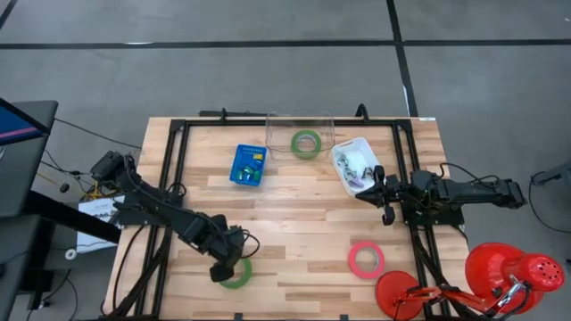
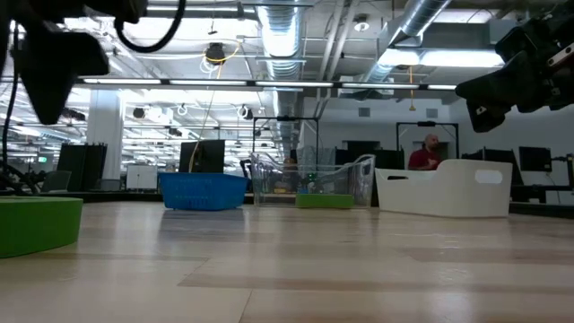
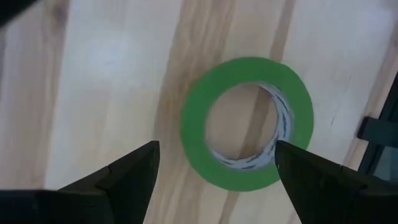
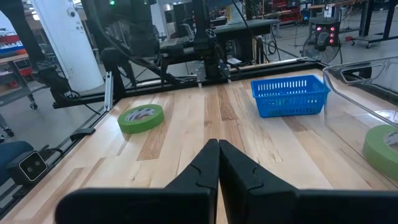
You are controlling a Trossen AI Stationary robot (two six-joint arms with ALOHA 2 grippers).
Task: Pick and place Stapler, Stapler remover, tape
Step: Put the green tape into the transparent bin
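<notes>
Left gripper (image 1: 228, 268) hovering over green tape roll (image 1: 236, 273), near table (image 1: 294, 223) edge.
Fingers (image 3: 124, 177) standing wide apart, above the roll, not touching. Second green roll (image 1: 306, 143) sitting in clear bin (image 1: 272, 125); pinkish-red roll (image 1: 366, 259) lying apart. Right gripper (image 1: 386, 189) waiting beside white bin (image 1: 350, 146), fingers pressed together, holding nothing.

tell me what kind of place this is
Probably a robotics lab or workshop in an open industrial hall: a wooden table in a black frame, exposed ceiling ducts overhead, and rows of monitors and equipment racks behind.
</notes>
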